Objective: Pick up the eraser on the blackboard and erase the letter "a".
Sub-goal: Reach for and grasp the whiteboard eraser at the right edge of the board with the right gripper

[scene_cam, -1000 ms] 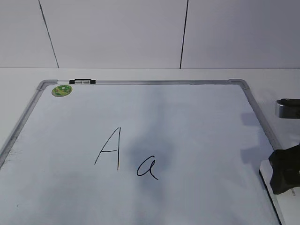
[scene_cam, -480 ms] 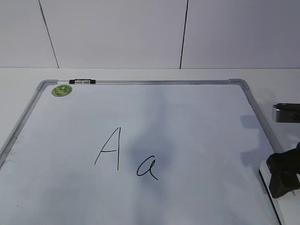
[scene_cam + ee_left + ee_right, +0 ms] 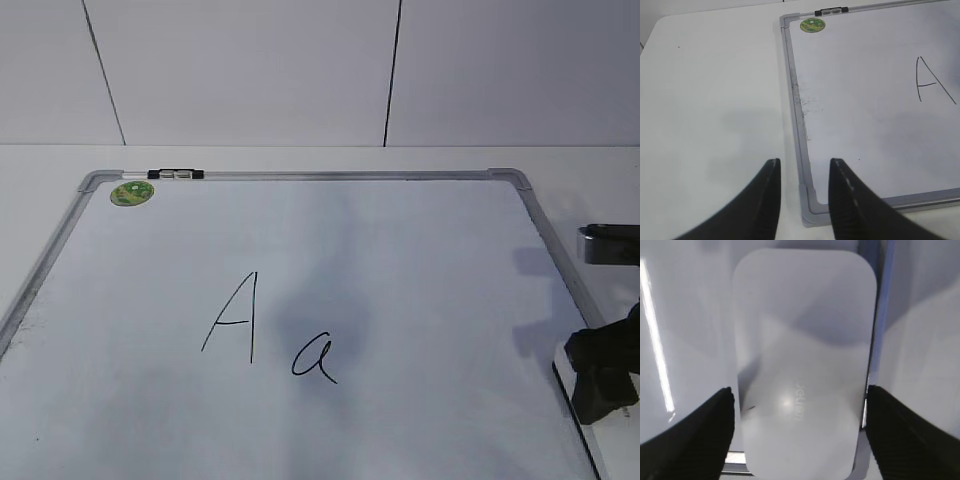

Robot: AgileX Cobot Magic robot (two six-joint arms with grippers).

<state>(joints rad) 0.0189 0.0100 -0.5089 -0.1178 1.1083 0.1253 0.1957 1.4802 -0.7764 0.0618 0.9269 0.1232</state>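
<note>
Eraser between right hand's open fingers

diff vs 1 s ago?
The right gripper has sunk lower over the eraser at the blackboard's right edge. Its fingers now straddle the eraser, apparently not yet closed on it. The letter "a", capital A and green sticker are unchanged.
</note>
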